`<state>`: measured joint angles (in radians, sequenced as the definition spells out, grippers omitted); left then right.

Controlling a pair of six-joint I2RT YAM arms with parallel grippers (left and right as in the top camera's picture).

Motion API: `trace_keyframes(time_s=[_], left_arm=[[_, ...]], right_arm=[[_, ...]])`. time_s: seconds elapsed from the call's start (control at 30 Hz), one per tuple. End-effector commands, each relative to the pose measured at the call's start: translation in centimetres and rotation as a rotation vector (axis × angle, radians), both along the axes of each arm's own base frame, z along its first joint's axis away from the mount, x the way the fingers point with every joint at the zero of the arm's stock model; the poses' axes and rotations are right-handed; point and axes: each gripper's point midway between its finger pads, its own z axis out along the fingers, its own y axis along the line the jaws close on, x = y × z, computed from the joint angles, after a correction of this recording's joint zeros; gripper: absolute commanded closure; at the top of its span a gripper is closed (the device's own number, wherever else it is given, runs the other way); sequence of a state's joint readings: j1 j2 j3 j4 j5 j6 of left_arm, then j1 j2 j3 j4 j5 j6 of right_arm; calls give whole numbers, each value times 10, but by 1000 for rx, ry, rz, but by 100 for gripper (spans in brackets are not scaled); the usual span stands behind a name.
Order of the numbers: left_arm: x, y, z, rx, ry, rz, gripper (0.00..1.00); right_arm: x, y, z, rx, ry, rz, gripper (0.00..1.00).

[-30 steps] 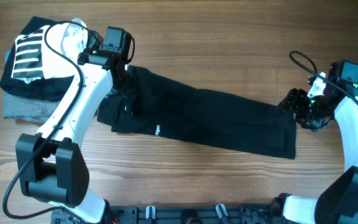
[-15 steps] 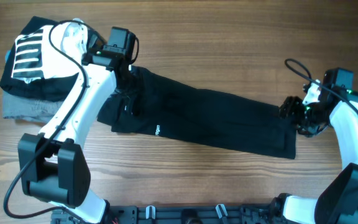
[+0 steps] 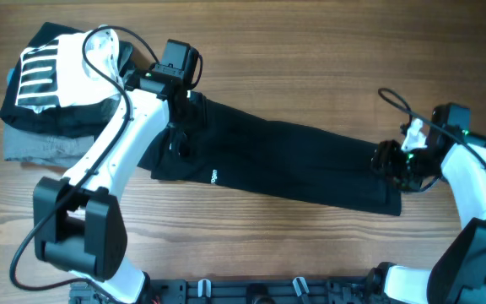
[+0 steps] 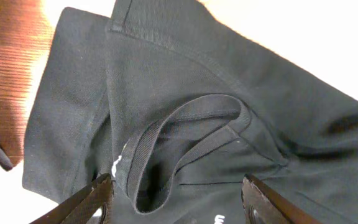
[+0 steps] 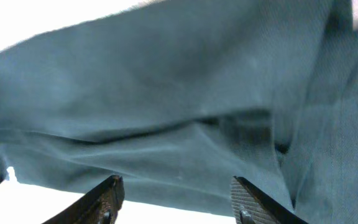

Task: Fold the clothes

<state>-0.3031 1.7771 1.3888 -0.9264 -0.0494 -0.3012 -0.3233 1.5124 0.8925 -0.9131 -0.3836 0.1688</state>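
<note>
Moved inward; overhead and wrist views show left gripper (image 4: 178,200), right gripper (image 5: 176,198) wide over T-shirt (image 4: 185,68).

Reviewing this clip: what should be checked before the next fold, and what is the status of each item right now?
1. The left gripper is open above the collar: ok.
2. The right gripper is open over the hem end: ok.
3. The T-shirt lies as one long strip on the table: ok.
4. Either gripper touches fabric: cannot tell.
5. The T-shirt lies apart from the striped garment: cannot tell, the arm hides the gap.
</note>
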Motion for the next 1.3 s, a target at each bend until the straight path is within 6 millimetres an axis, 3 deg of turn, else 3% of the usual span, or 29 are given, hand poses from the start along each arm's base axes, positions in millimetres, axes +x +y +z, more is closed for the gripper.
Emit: trace_keyframes(time_s=[0.0,0.1,0.17,0.33,0.43,0.5,0.63,0.7,0.77,0.9,1.03,1.07,1.1,1.17,1.2,1.27], left_arm=[[-17,2,-38,21,112,-13,35],[-26,5,-52,33,149,-13,35],[-26,5,-58,31,144,-13,35],[-24,4,-74,21,111,-13,35],[-23,4,-78,18,101,-12,35],[-25,5,-78,21,109,-12,34],[-26,5,-74,19,103,-12,29],[-26,5,-60,12,83,-12,23],[-23,4,-40,-1,41,-12,21],[-24,5,9,-33,-64,-12,14],[-34,8,62,-72,-194,-14,11],[-36,8,69,-77,-210,-14,10],[-37,9,75,-83,-228,-14,10],[-38,9,82,-89,-249,-14,9],[-38,9,83,-90,-252,-14,10],[-39,9,82,-89,-248,-14,10]], right_arm=[[-20,-15,-19,-93,96,-122,38],[-19,-16,-22,-102,89,-130,35],[-17,-15,-22,-92,80,-126,40],[-40,-3,-20,-43,169,-96,37],[-29,-14,-23,-97,137,-142,36],[-15,-21,-23,-124,77,-146,27],[-4,-41,-21,-142,16,-191,19],[-5,-55,-22,-132,-4,-216,16],[-5,-53,-23,-106,-16,-210,16],[-1,-33,-36,-34,-45,-153,16],[-17,-9,-71,9,-38,-102,19],[-21,-5,-75,22,-32,-101,23],[-23,3,-76,61,-45,-93,36],[-14,20,-67,162,-138,-27,60],[-8,25,-62,195,-179,-11,66],[4,29,-49,243,-249,8,88]])
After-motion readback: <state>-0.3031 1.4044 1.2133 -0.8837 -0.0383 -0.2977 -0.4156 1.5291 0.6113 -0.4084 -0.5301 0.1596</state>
